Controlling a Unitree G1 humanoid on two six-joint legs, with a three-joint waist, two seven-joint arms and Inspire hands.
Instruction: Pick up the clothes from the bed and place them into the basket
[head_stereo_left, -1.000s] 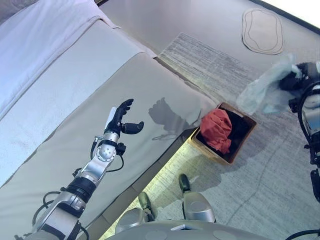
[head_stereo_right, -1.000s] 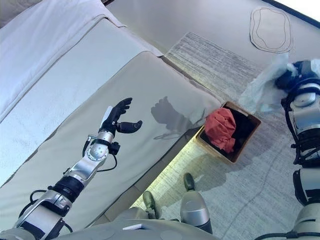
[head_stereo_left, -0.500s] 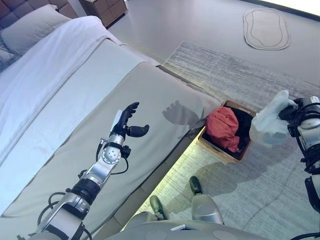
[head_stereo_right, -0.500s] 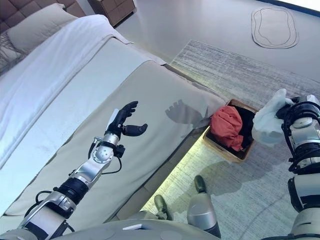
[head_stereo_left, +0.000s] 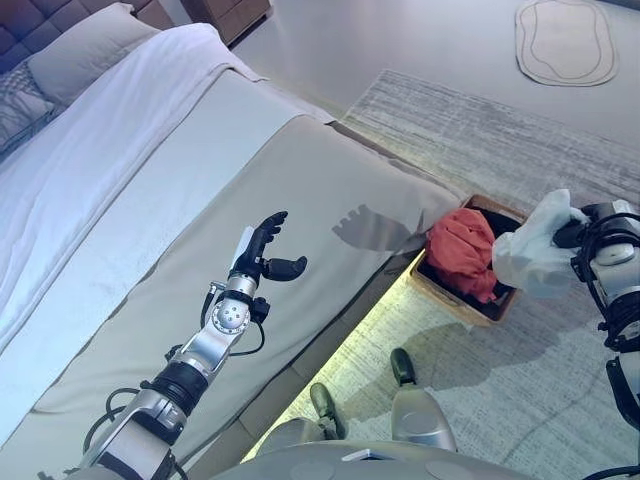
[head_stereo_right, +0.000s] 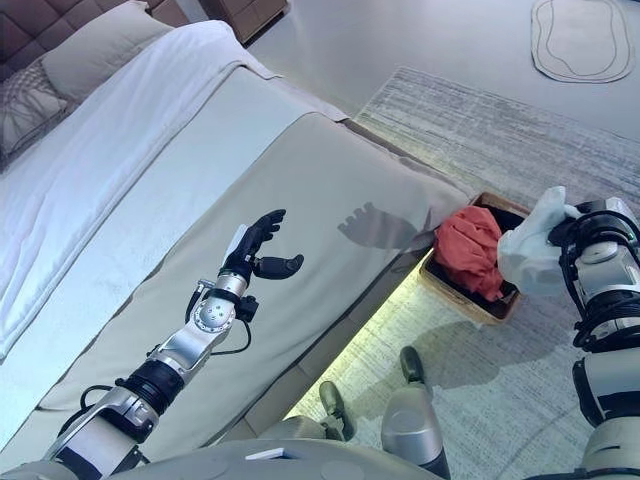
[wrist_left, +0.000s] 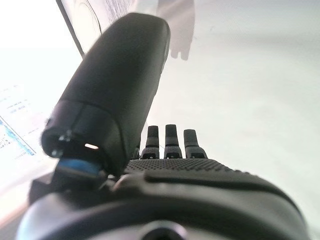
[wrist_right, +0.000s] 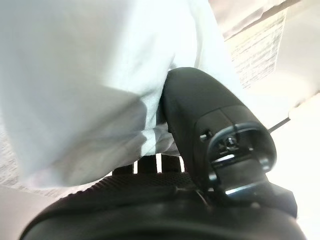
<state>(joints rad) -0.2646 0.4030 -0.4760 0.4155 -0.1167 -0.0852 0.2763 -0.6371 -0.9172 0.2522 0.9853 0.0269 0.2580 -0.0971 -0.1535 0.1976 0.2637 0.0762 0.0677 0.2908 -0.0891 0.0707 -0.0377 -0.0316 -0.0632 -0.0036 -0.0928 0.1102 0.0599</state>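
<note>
Right hand (head_stereo_right: 590, 232) clutches a pale garment (head_stereo_left: 530, 248), dangling just above the basket's (head_stereo_left: 452, 300) far edge. A red garment (head_stereo_left: 462, 252) and something dark, probably more clothing, already lie inside. Left hand (head_stereo_left: 262, 250) hovers relaxed and empty over the bed (head_stereo_left: 330, 170), where no clothes show.

A small mat (head_stereo_left: 565, 42) lies beyond the striped rug (head_stereo_left: 500, 140), perhaps oval.

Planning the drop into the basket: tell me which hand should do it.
Right. The right hand grips the white garment beside the basket, which already holds a red garment. The left hand hangs open, empty, over the bed.
</note>
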